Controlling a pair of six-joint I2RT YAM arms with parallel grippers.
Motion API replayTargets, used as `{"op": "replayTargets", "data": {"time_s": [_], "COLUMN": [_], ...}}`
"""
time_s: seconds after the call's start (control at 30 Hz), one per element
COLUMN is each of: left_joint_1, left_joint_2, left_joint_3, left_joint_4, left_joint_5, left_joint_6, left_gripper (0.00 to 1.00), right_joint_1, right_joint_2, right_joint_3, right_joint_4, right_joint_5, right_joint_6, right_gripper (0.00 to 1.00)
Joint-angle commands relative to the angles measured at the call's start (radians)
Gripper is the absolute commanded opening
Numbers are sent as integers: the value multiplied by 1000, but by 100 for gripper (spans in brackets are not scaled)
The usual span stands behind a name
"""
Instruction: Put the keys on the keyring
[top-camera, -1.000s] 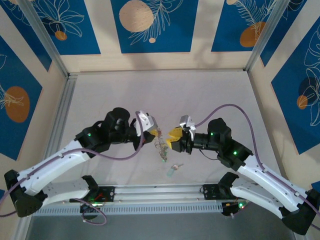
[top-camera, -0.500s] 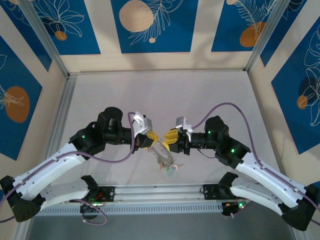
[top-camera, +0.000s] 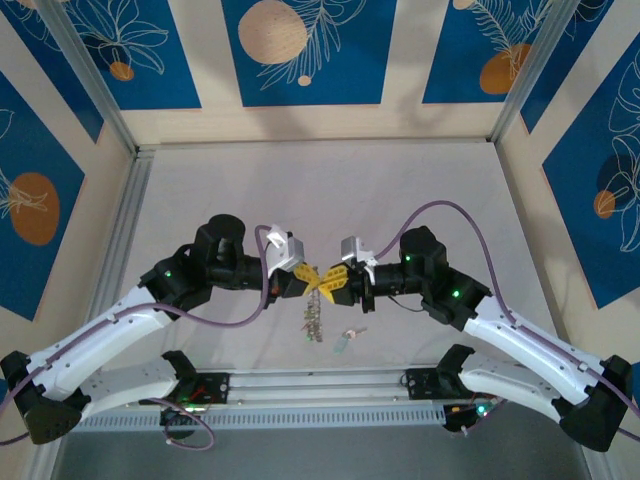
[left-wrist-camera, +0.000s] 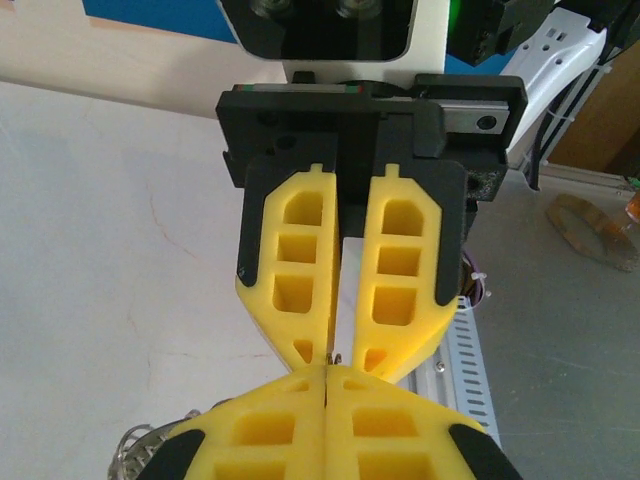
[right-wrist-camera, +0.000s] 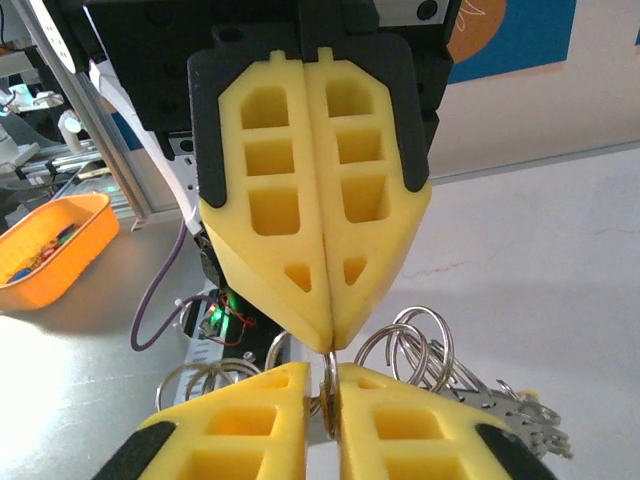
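Both grippers meet tip to tip above the near middle of the table. My left gripper (top-camera: 305, 278) is shut, its tips (left-wrist-camera: 327, 368) pinching the top edge of the keyring (right-wrist-camera: 328, 395). The right gripper (top-camera: 336, 284) has its yellow fingers (right-wrist-camera: 270, 400) closed against the same ring from the opposite side, the metal showing in the thin gap. A bunch of small wire rings (right-wrist-camera: 412, 345) and silver keys (right-wrist-camera: 525, 425) hangs below the tips (top-camera: 315, 322). One loose key (top-camera: 345, 340) with a pale mint head lies on the table just right of the hanging bunch.
The arm bases and a metal rail (top-camera: 320, 385) run along the near edge. An aluminium frame (top-camera: 120, 240) borders the table on the left. An orange bin (right-wrist-camera: 50, 245) with small items sits off the table beyond the rail.
The right gripper has moved left to meet the left gripper and closed onto the ring. The key bunch has swung from slanting toward the loose key to hanging straight down.
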Motion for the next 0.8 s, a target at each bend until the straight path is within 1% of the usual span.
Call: {"op": "replayTargets", "data": {"time_s": [0.0,0.1,0.23,0.37,0.43,0.5,0.53,0.6,0.67,0.77], "left_joint_1": [14,14,14,14,14,14,14,15,14,12], "left_joint_2": [-26,-28,-25,-14,-11,-18,-23,-29,-30,-20], "left_joint_3": [7,4,10,30,41,50,54,64,74,94], "left_joint_4": [64,65,52,-15,-48,-83,-92,-115,-132,-158], "left_joint_5": [36,34,25,-37,-56,-79,-87,-97,-98,-82], "left_joint_6": [-13,-16,-11,5,14,26,32,40,49,58], "left_gripper": [0,0,0,0,14,31,35,37,38,37], "right_joint_1": [8,9,9,22,45,88,109,157,185,205], "right_joint_2": [-6,-6,-15,-54,-78,-93,-94,-86,-69,-52], "right_joint_3": [22,22,26,39,54,83,95,126,155,176], "right_joint_4": [-8,-11,-18,-49,-84,-138,-160,-205,-238,-243], "right_joint_5": [-31,-30,-12,71,141,246,288,368,414,437], "right_joint_6": [-18,-22,-33,-65,-108,-164,-188,-235,-260,-267], "right_gripper": [9,0,0,0,0,0,0,0,0,0]}}
